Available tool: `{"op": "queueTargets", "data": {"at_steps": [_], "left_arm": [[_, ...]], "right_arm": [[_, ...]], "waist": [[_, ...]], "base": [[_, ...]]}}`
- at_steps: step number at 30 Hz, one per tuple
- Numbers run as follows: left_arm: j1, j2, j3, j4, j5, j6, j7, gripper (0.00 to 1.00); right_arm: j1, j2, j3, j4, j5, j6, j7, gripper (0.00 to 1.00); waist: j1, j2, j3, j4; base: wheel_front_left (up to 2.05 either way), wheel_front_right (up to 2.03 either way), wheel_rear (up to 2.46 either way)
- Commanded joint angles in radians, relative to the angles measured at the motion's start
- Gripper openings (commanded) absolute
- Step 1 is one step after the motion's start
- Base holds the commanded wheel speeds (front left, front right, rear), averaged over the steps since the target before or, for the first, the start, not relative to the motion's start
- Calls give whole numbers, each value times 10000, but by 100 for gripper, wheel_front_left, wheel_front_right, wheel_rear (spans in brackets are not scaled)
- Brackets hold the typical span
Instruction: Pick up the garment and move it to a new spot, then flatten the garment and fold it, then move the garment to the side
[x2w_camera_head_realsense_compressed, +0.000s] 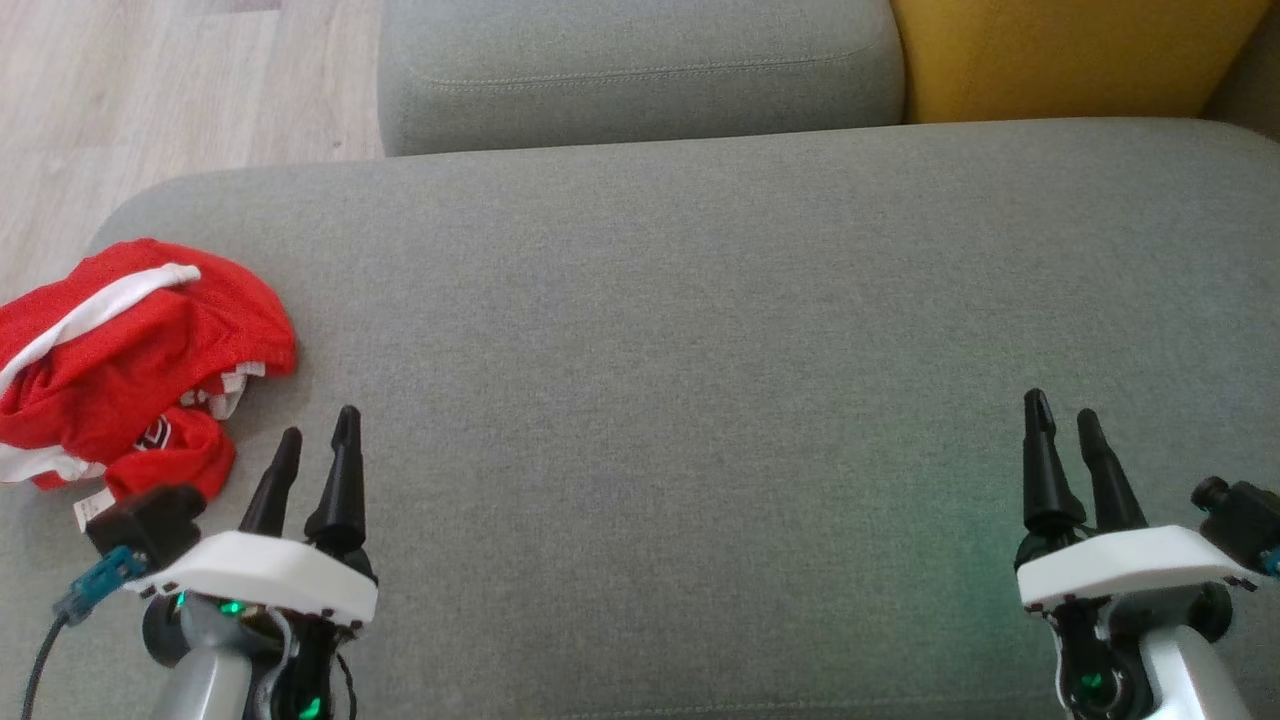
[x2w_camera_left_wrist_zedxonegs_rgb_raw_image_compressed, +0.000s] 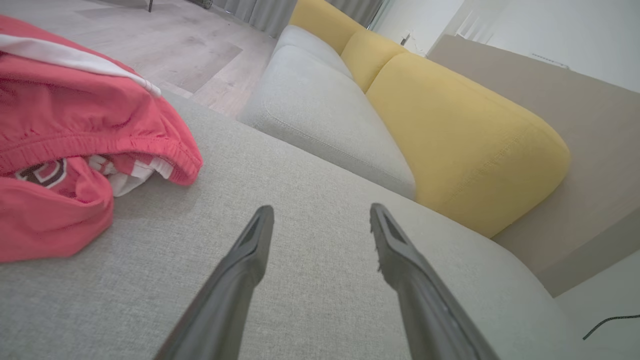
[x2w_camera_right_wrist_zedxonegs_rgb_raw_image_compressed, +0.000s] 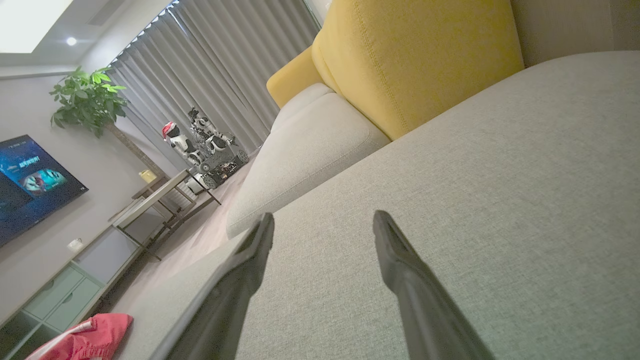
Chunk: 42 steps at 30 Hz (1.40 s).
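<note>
At the far left the red garment (x2w_camera_head_realsense_compressed: 130, 370) lies crumpled on the grey sofa seat (x2w_camera_head_realsense_compressed: 680, 330), close to the seat's left edge. Just right of it our left hand (x2w_camera_head_realsense_compressed: 319, 424) sits low over the seat with its fingers spread and nothing between them, near the cloth but apart from it. Across the bare middle of the seat, well apart from the garment, our right hand (x2w_camera_head_realsense_compressed: 1061, 405) is spread and empty too. A yellow cushion (x2w_camera_head_realsense_compressed: 1060, 55) stands at the back right.

We judge the step in hand to be the first pick-up. To do it well, we turn the left hand toward the heap and pinch a thick gathered ridge such as the elastic hem (x2w_camera_left_wrist_zedxonegs_rgb_raw_image_compressed: 100, 145), not one loose layer. Then we lift until the cloth clears the seat before carrying it toward the open middle.

The garment's left part is cut off in the head view, and its folds hide its outline. It is perhaps a pair of shorts. The printed badge (x2w_camera_left_wrist_zedxonegs_rgb_raw_image_compressed: 42, 172) is half hidden and unreadable.
</note>
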Motion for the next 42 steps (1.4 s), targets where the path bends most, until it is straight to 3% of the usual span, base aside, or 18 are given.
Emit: {"op": "queueTargets", "data": {"at_steps": [1, 14, 42], "left_arm": [[-417, 256, 138, -415, 284, 52, -132, 100], [-384, 509, -274, -425, 1610, 462, -511, 100], [-383, 583, -541, -126, 4382, 618, -1329, 100]], "right_arm": [[-349, -162, 124, -317, -315, -4, -148, 100], [-248, -60, 112, -286, -2005, -5, -531, 100], [-219, 144, 27, -28, -5429, -7, -1183, 100]], "waist": [[0, -1, -3, 6], [0, -1, -42, 20], [0, -1, -38, -8]], "base": [[0, 0, 0], [0, 0, 0], [0, 0, 0]]}}
